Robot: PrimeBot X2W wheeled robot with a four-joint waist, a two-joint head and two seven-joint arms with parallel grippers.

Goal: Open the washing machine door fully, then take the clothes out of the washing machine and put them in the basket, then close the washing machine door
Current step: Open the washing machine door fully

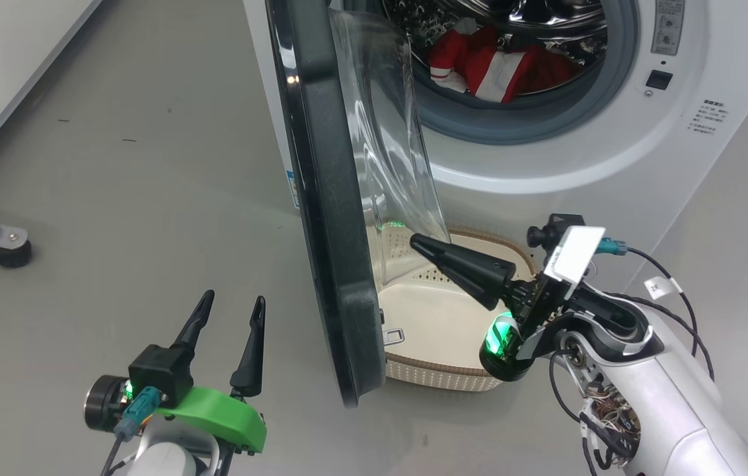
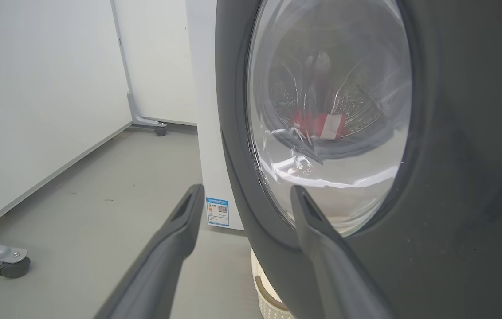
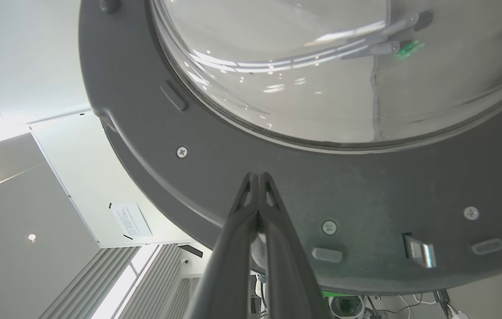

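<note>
One big white washing machine [image 1: 546, 165] stands at the upper right of my head view, its round opening facing me. Its washing machine door [image 1: 328, 198] is swung out on the left hinge and meets my camera edge-on, so its black rim runs as a long bar from the top of the view down toward the floor [image 1: 149, 165], the clear glass bowl bulging to my right. Inside the steel drum lie the clothes [image 1: 493, 63], red with white stripes, heaped at the bottom. On the floor just before the machine sits the basket [image 1: 440, 380], cream, rounded and empty; the door hides its left end. My right gripper [image 1: 415, 241] has its fingers pressed together on nothing, tips above the basket and right at the door's inner face below the glass; I cannot tell whether they touch it. My left gripper [image 1: 233, 297] waits on the door's outer side, fingers spread wide and empty, apart from the rim. A grey caster [image 1: 12, 253] rests far left, beside a white wall panel [image 1: 4, 79].
</note>
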